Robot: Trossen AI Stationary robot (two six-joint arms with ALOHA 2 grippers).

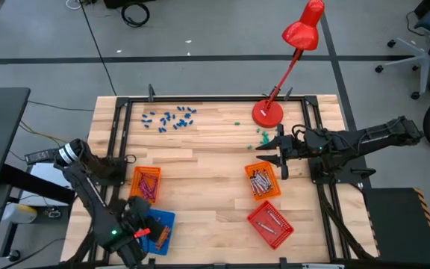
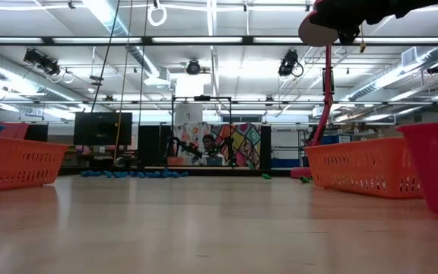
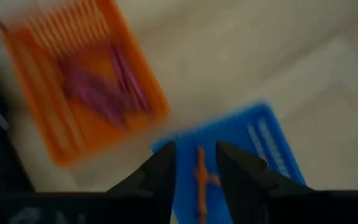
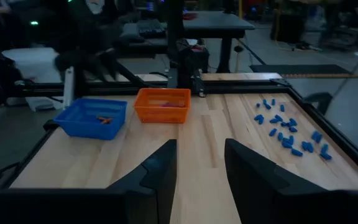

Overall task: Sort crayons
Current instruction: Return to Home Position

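My left gripper (image 3: 196,169) hangs open over the blue basket (image 3: 260,143) at the table's near left, pointing steeply down. Below the gap between its fingers an orange crayon (image 3: 199,180) lies in that basket, untouched. Magenta crayons (image 1: 148,184) lie in the orange basket (image 1: 145,183) just beyond it. Grey crayons (image 1: 260,181) fill a second orange basket (image 1: 263,181), and more crayons lie in the red basket (image 1: 269,224). My right gripper (image 4: 201,163) waits open above the table's right side, near the lamp's base, with nothing between its fingers.
A red desk lamp (image 1: 267,113) stands at the far right, its shade reaching out past the table's far edge. Several small blue pieces (image 1: 170,118) are scattered at the far left, and a few green bits (image 1: 261,134) lie near the lamp. Bare wood spans the middle.
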